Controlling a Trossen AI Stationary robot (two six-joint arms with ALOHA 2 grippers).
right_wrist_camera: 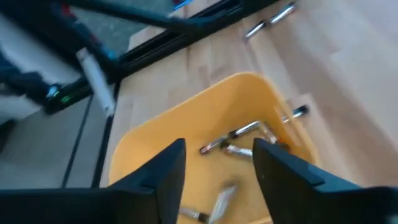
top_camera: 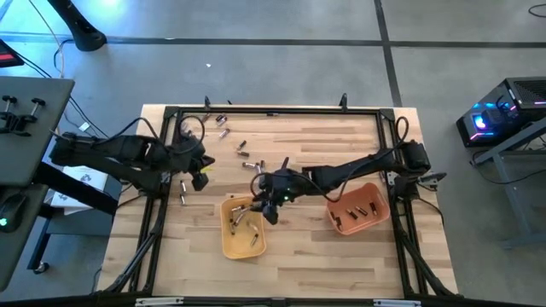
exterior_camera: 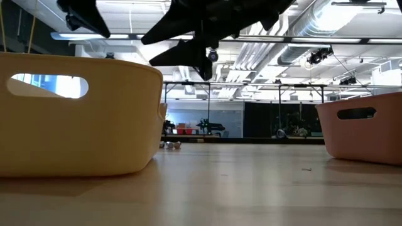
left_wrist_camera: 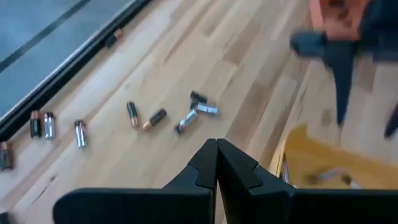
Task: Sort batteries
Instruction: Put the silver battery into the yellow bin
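Loose batteries (top_camera: 241, 147) lie on the wooden table's far left part; the left wrist view shows a cluster of them (left_wrist_camera: 186, 118) and more near the frame rail (left_wrist_camera: 40, 124). Several silvery batteries (right_wrist_camera: 239, 142) lie inside the yellow tray (top_camera: 243, 228). A few dark batteries (top_camera: 358, 210) lie in the orange tray (top_camera: 375, 193). My right gripper (right_wrist_camera: 217, 158) hangs open over the yellow tray's far right part, with nothing between its fingers. My left gripper (left_wrist_camera: 216, 155) is shut and empty, raised over the table left of the yellow tray (left_wrist_camera: 317, 162).
A black metal frame (top_camera: 273, 111) runs along the table's far edge and sides. Two batteries lie near the left rail. In the low view the yellow tray (exterior_camera: 81, 119) and orange tray (exterior_camera: 364, 129) stand with bare tabletop between them.
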